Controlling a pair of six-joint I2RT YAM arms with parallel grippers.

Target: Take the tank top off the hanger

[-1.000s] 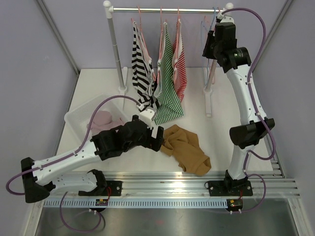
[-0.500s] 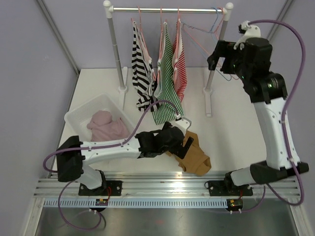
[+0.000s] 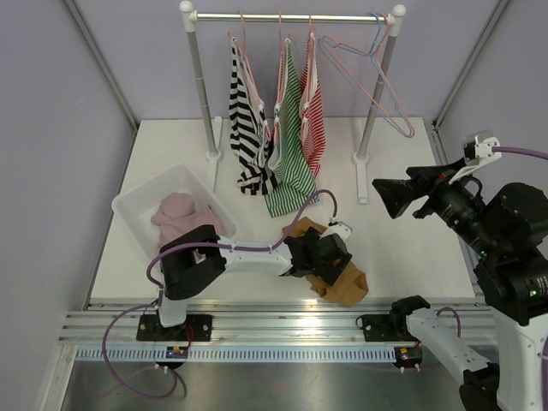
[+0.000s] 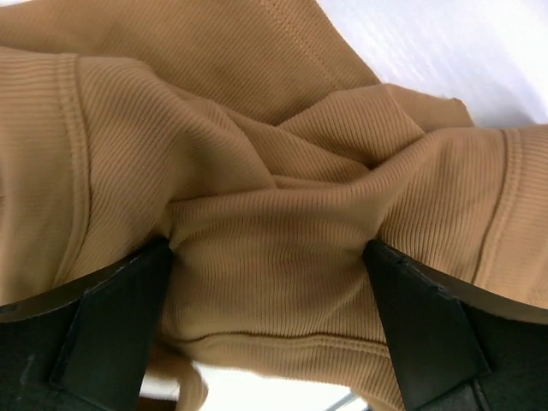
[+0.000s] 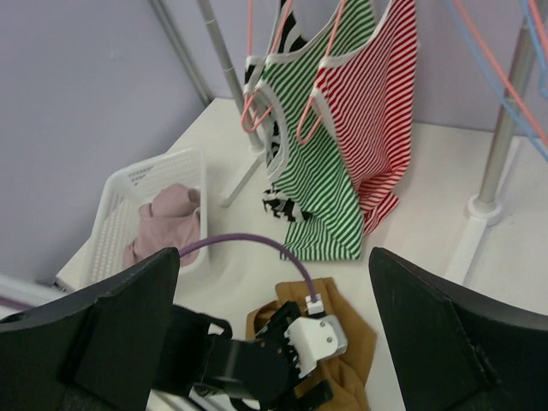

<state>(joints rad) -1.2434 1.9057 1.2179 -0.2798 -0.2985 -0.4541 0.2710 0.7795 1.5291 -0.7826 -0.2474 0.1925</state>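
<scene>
The tan tank top (image 3: 347,287) lies crumpled on the table near the front, off any hanger. My left gripper (image 3: 324,267) is pressed down onto it. In the left wrist view my left gripper (image 4: 270,265) is open, and a fold of the ribbed tan tank top (image 4: 274,171) bulges between the fingers. An empty pink hanger (image 3: 408,130) hangs with a blue one at the right end of the rail. My right gripper (image 3: 385,197) is held high at the right, apart from the rail. It stands open with nothing in it (image 5: 274,257).
On the clothes rack (image 3: 291,16) hang a black-and-white striped top (image 3: 248,128), a green striped top (image 3: 291,163) and a red striped top (image 3: 314,111), each on a pink hanger. A white basket (image 3: 141,201) at the left holds a pink garment (image 3: 184,218).
My right gripper opened, left the hangers at the rail's end and swung up and right. My left arm reached right, and its gripper came down onto the tan top.
</scene>
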